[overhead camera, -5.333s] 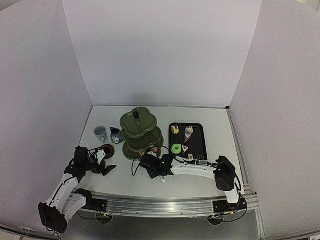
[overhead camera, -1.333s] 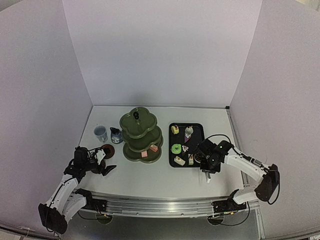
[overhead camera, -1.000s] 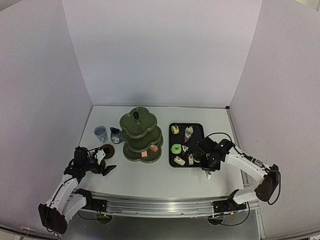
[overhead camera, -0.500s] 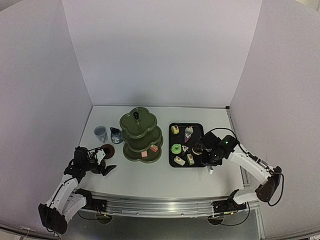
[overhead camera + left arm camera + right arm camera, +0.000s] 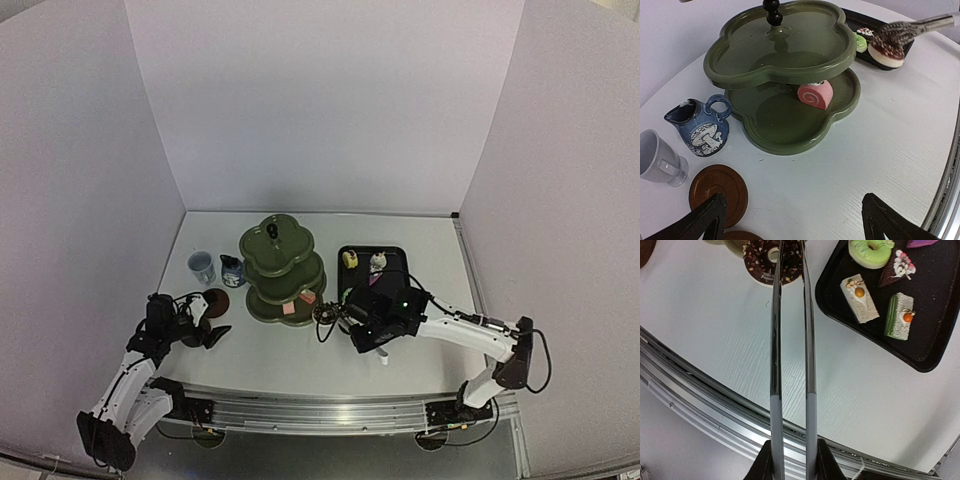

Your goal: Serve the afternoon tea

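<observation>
Gripping the handle end of the long metal tongs, the right gripper has its fingers pressed in on both blades, and the tong tips pinch a round chocolate-iced doughnut. The right wrist view puts that doughnut over the white table, just off the near left corner of the black rectangular tray, where a green-iced ring doughnut, a cream slice and a green slice lie. Whether the doughnut touches the table cannot be told.

Only the left wrist view shows the dark green three-tier scalloped stand from the side, with a pink swirl roll on a lower tier. The small dark blue jug, pale blue cup and a round brown saucer sit toward the table's left edge. The left gripper hangs near them, fingers wide apart, holding nothing. The overhead view alone shows both arms.
</observation>
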`<action>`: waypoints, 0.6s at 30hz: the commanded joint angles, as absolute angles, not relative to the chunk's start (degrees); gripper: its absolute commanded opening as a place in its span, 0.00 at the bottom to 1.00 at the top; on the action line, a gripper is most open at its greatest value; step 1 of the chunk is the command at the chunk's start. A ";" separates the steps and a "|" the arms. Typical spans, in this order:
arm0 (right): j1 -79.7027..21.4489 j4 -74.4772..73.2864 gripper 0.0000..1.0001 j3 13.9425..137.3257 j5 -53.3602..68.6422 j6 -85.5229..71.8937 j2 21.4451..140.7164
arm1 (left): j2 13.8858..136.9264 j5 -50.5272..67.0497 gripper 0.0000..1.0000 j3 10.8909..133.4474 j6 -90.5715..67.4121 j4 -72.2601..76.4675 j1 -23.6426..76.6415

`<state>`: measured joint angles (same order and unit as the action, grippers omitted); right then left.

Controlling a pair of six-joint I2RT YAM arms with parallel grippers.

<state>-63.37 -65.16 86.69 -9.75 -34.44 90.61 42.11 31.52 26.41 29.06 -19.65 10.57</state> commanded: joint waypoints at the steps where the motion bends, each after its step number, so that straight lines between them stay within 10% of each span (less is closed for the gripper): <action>1: -65.74 -62.40 0.00 94.29 -3.83 -28.83 95.16 | 40.51 25.68 0.95 29.66 23.73 -19.33 10.33; 18: -70.05 -58.10 0.00 126.89 -15.97 -22.95 127.72 | 36.65 25.44 0.95 28.51 21.73 -19.39 8.17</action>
